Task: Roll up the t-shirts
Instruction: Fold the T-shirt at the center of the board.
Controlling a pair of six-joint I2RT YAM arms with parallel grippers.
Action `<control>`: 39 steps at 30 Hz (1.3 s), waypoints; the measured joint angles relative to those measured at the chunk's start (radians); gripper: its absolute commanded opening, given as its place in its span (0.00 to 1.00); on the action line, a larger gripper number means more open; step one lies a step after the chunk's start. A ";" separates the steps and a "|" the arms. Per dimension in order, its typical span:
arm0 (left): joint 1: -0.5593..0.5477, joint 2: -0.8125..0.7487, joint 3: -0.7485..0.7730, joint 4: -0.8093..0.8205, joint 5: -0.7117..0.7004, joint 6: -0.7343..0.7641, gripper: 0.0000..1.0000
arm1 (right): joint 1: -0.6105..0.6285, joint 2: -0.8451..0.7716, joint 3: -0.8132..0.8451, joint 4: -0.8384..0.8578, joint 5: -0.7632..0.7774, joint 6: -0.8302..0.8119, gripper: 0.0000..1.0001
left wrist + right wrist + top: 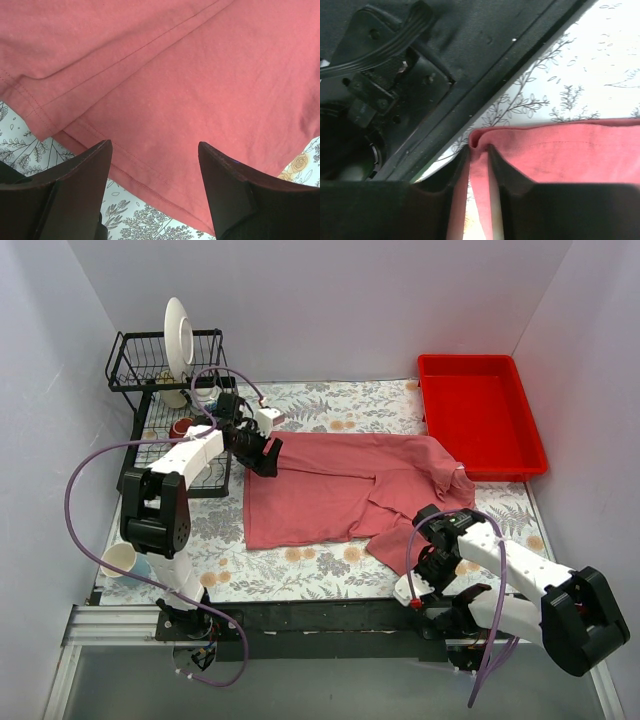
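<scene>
dish rack [160,370]: far left of the desk [300,570], a white plate [178,335] upright in it.
left hand [262,452]: I see it at the far-left edge of the t-shirt [340,485]; only its wrist view shows the jaws spread wide over the hem, empty.
t-shirt: mid-desk, mostly flat, rumpled at right.
right hand [479,155]: overhead hides its jaws; the wrist view shows them pinching a folded shirt edge, near right.
tray [480,415]: far right.

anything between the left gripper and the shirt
Nothing. In the left wrist view the left gripper has its jaws open right over the shirt hem, with only flowered tablecloth showing past the edge. The top view shows nothing between them either.
</scene>
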 measured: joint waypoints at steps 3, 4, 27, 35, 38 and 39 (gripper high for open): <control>0.006 0.000 0.000 -0.005 0.007 0.009 0.70 | 0.007 -0.004 -0.001 0.015 0.000 0.026 0.05; 0.006 0.000 0.002 -0.010 0.010 0.016 0.70 | 0.008 -0.004 -0.001 0.016 0.000 0.038 0.03; 0.005 -0.266 -0.242 -0.489 -0.010 0.771 0.64 | -0.002 -0.251 0.204 0.006 0.063 1.083 0.01; -0.066 -0.316 -0.424 -0.429 -0.086 0.881 0.64 | -0.045 -0.200 0.229 0.061 0.083 1.208 0.01; -0.105 -0.315 -0.426 -0.382 -0.092 0.867 0.64 | -0.053 -0.179 0.256 0.077 0.083 1.223 0.01; -0.116 -0.315 -0.425 -0.367 -0.092 0.859 0.63 | -0.057 -0.172 0.262 0.085 0.083 1.228 0.01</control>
